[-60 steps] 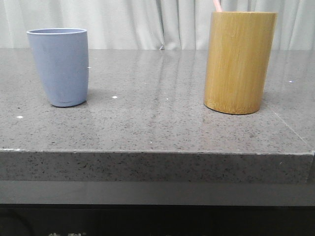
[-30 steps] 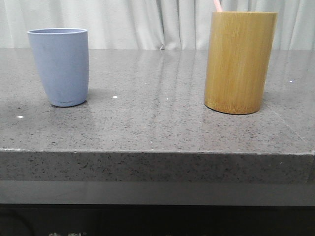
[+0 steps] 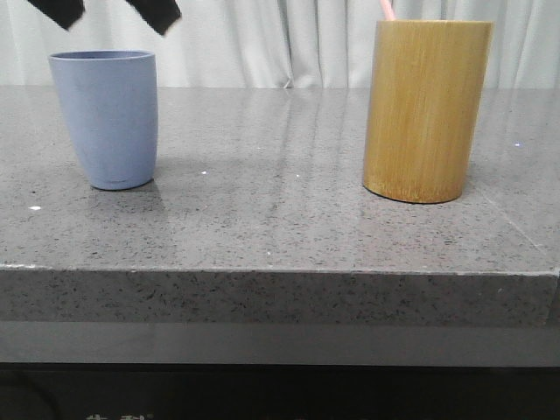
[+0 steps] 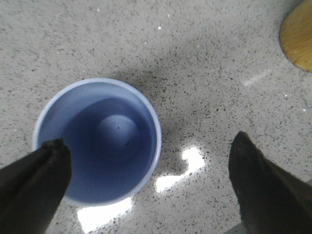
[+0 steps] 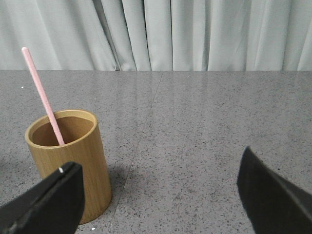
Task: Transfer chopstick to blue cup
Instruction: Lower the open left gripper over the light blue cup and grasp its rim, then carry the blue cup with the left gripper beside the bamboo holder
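Note:
The blue cup [image 3: 105,118] stands empty at the table's left. My left gripper [image 3: 107,10] hangs open just above its rim, one finger to each side. From the left wrist view I look straight down into the cup [image 4: 117,131], and the left gripper [image 4: 147,141] holds nothing. One pale pink chopstick [image 5: 43,95] leans inside the bamboo holder [image 5: 68,161]; only its tip [image 3: 386,9] shows in the front view. My right gripper [image 5: 160,161] is open and empty, standing apart from the holder and off to one side of it.
The tall yellow-brown bamboo holder [image 3: 426,109] stands at the table's right, and its edge [image 4: 298,34] shows in the left wrist view. Grey speckled tabletop [image 3: 280,192] lies between the two containers. A pale curtain [image 3: 289,39] hangs behind the table.
The left gripper's two fingers have come into the front view above the blue cup, where none showed before. The cup and the bamboo holder have not moved.

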You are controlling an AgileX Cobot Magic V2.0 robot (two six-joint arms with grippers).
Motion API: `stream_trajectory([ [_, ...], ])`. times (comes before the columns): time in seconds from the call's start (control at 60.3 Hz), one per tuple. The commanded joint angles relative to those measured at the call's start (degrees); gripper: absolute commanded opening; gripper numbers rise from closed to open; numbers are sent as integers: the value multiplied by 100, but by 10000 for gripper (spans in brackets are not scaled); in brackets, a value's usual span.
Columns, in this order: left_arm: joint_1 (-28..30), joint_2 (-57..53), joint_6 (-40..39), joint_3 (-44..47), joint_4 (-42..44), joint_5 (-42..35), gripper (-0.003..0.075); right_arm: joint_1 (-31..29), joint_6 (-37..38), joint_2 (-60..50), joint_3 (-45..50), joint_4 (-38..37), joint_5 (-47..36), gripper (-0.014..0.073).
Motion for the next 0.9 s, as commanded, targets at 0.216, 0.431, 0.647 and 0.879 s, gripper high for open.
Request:
stream_trajectory([
  [0.216,-51,375,12,-220,-116,-424,640,-5,-18,60,-194,15,-428,643],
  [0.431,-51,547,12,-220,-116,-435,479,-5,-18,60,-194,15,-428,643],
  [0.647,-51,547,12,-221,-116,-527,78,-5,-18,60,-194,15,-428,643],
  [0.879,-54,547,66,-351,-116,-409,-19,-5,-18,60,-194,15,-428,643],
])
